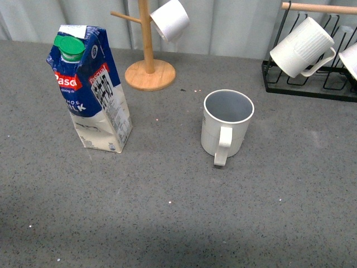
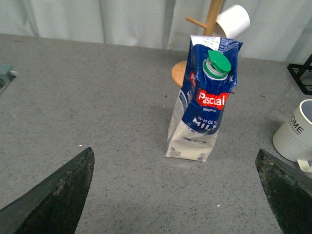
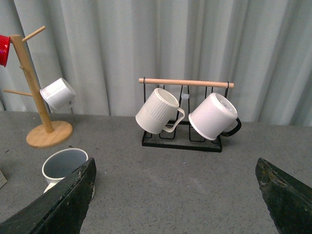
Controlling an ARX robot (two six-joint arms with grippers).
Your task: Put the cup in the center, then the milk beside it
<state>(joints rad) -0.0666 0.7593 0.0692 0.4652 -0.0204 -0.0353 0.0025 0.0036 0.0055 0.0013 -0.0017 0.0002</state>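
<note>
Facing the Pascual milk carton (image 2: 202,107), the left gripper (image 2: 173,151) is held wide open and empty, like the right gripper (image 3: 175,161); the creased carton should be squeezed gently and set beside the white mug (image 1: 227,123), which stands well apart at mid-table (image 1: 167,223).

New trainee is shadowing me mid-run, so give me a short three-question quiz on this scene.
1. True or false: the cup lies on its side.
2. The milk has a cap of which colour? A red, B green, C white.
3. Fill in: in the front view, the milk shows ___ of the cup.
Key: 1 false; 2 B; 3 left.
</note>
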